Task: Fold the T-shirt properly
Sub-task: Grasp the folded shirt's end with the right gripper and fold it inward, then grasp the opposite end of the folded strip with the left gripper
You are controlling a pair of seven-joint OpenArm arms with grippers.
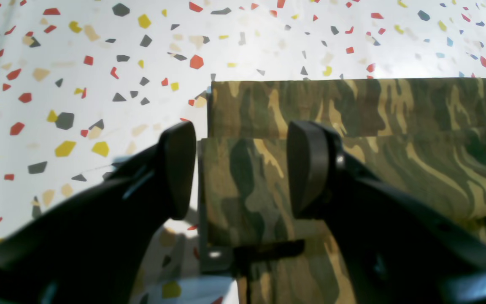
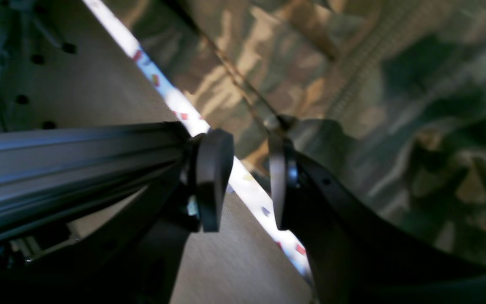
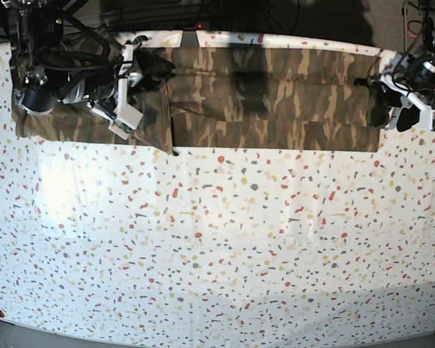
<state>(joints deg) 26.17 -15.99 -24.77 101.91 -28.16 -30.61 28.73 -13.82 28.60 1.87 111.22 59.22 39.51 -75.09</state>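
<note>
- Left gripper (image 1: 241, 169): one, jaws spread, nothing between them; it hovers over the end corner of the shirt, one finger (image 1: 178, 169) above bare table, the other above cloth.
- Right gripper (image 2: 247, 179): one, jaws parted with a gap, nothing pinched; it sits at the far table edge where the cloth meets it, seen blurred.
- Shirt (image 3: 275, 101): one camouflage garment, folded into a long band lying flat along the table's far edge, between the two arms. In the left wrist view, two layers show, one stepped back from the other.
- Table (image 3: 217, 246): one white speckled surface; the shirt covers only its far strip.
</note>
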